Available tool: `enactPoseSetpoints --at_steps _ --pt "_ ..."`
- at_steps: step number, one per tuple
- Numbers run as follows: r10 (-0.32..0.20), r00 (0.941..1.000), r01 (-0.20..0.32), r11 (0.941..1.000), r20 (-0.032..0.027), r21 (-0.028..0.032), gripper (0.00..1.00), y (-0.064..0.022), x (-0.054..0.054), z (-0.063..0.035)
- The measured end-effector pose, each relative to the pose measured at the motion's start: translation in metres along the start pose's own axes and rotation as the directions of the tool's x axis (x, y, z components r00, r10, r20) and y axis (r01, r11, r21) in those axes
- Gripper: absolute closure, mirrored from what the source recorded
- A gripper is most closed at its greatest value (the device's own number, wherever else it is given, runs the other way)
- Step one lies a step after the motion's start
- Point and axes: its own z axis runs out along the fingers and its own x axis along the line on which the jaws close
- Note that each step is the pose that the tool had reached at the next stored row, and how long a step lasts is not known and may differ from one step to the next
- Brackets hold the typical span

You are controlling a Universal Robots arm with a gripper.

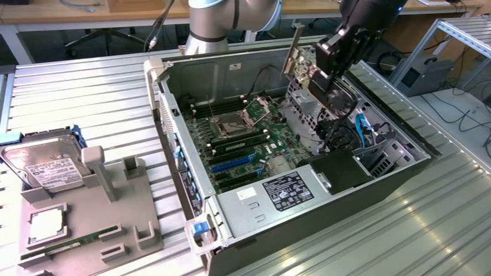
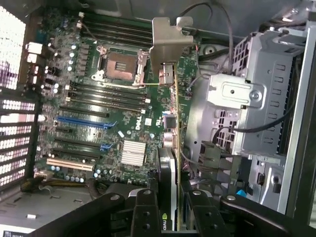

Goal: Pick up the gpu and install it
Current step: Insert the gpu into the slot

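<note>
One card is in hand: the jaws are closed on the gpu (image 1: 307, 66), with a finger (image 2: 145, 210) against each flat face. The board hangs on edge, its silver bracket (image 2: 165, 42) at the far end from the grip. Holding it by the faces probably leaves the connector edge bare and free to meet a slot. The gpu is up in the air over the open computer case (image 1: 165, 86), which lies on its side on the counter (image 1: 92, 98). It sits above the drive cage (image 2: 256, 98), at the exterior view's right of the motherboard (image 1: 245, 144). It is in no slot yet; the blue slots (image 1: 230, 164) lie well apart from it, toward the exterior view's left. Above the motherboard the room looks open. The tight edges are the drive cage, the dark cables near it and the case walls. A hard drive (image 1: 46, 167) rests on a grey fixture (image 1: 84, 230), well clear of the case.
</note>
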Motion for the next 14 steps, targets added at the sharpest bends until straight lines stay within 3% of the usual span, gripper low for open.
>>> enactPoseSetpoints --at_steps 4,6,7,8,12,14 --pt "-0.081 0.9967 0.081 0.9967 -0.0045 -0.0006 0.73 0.0 0.0 0.0" --pt "-0.128 0.9918 0.128 0.9918 -0.007 -0.0012 0.73 0.0 0.0 0.0001" --pt "-0.165 0.9862 0.165 0.9862 -0.0091 -0.0016 0.73 0.0 0.0 0.0001" --pt "-0.204 0.9789 0.204 0.979 -0.0113 -0.002 0.73 0.0 0.0 0.0001" --pt "-0.352 0.9359 0.352 0.9361 -0.0208 -0.0023 0.73 0.0 0.0 0.0002" --pt "-0.421 0.9069 0.421 0.9072 -0.0268 -0.0011 0.73 0.0 0.0 0.0001"
